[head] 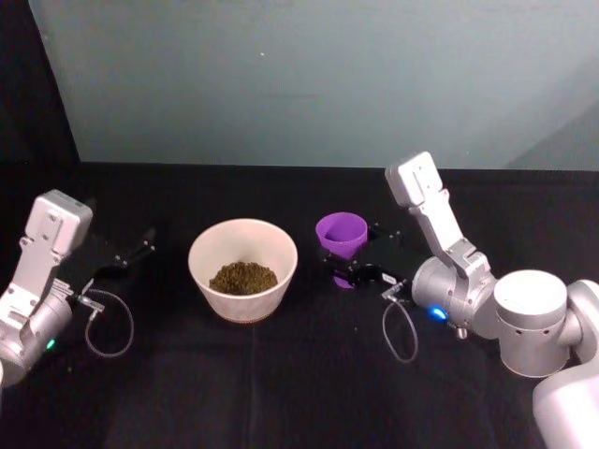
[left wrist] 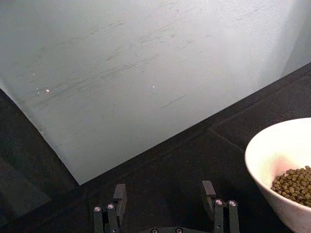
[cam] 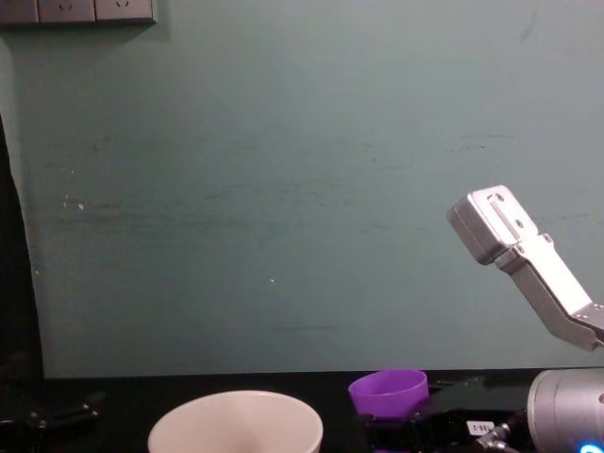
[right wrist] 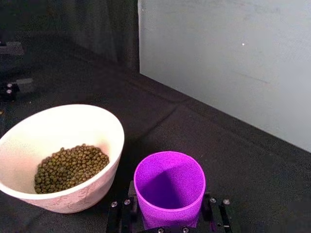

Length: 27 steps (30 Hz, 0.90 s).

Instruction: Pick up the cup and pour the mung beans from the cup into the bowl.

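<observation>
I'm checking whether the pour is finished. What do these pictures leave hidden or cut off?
- Cup bottom: right wrist view, shadowed by its own wall.
- Right gripper finger contact on the cup: cut by the frame edge.
- Bowl contents: chest view, rim hides them.
- Left gripper: left wrist view, base cut off.
</observation>
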Tool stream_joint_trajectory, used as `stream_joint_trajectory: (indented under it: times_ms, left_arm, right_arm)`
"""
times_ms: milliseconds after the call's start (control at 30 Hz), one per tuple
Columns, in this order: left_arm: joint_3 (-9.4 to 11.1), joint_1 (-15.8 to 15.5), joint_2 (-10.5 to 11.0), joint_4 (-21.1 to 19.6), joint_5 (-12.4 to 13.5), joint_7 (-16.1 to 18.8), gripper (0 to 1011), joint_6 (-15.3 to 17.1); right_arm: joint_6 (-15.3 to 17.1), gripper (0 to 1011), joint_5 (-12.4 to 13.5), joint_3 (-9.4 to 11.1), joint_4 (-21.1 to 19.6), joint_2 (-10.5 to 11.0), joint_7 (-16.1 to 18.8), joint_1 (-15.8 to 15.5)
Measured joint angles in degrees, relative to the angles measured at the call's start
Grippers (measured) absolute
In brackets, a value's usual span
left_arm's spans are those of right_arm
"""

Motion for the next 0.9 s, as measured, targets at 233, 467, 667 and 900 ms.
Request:
stream_joint_trajectory:
  times_ms: [233,467,667,900]
  left_arm:
    - [0.0,0.0,0.0,0.0,0.0,0.0,1011,0.0]
    - [0.0,0.0,0.0,0.0,0.0,0.0,1011,0.0]
    - [0.0,0.0,0.0,0.0,0.0,0.0,1011,0.0]
    - [0.0,0.0,0.0,0.0,0.0,0.0,1011,0.0]
  right_arm:
    - [0.5,723,1.4,-0.2,0.6,0.5,0.3,0.3]
    - [0.1,723,2.9,-0.3,0.7,1.0,0.2,0.1]
    - [0.1,841,3.7,-0.5,0.6,1.3,-0.1,0.1]
    - [-0.3,1002,4.5,-1.0,0.2,1.8,-1.0,0.0]
